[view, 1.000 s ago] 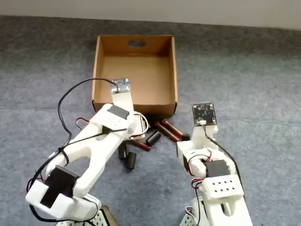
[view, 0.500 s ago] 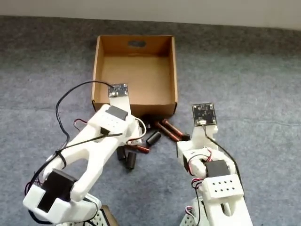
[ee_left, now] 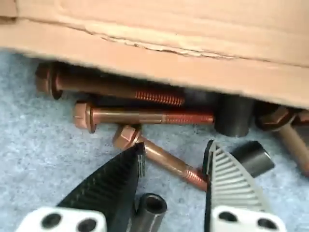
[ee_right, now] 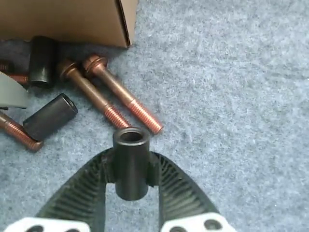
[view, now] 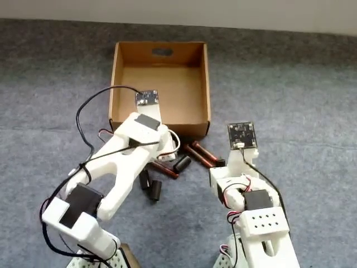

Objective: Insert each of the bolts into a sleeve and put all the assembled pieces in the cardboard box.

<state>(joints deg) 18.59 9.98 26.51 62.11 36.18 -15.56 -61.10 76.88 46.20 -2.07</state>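
Left gripper shifted down, spread over a coppery bolt — right gripper pinches black sleeve.

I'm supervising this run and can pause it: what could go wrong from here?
The left gripper is open around a slanted bolt, with a loose sleeve right beside its grey finger. Closing may catch or knock that sleeve. The right gripper holds a second sleeve at its fingertips, so a bolt pushed in might twist it loose.
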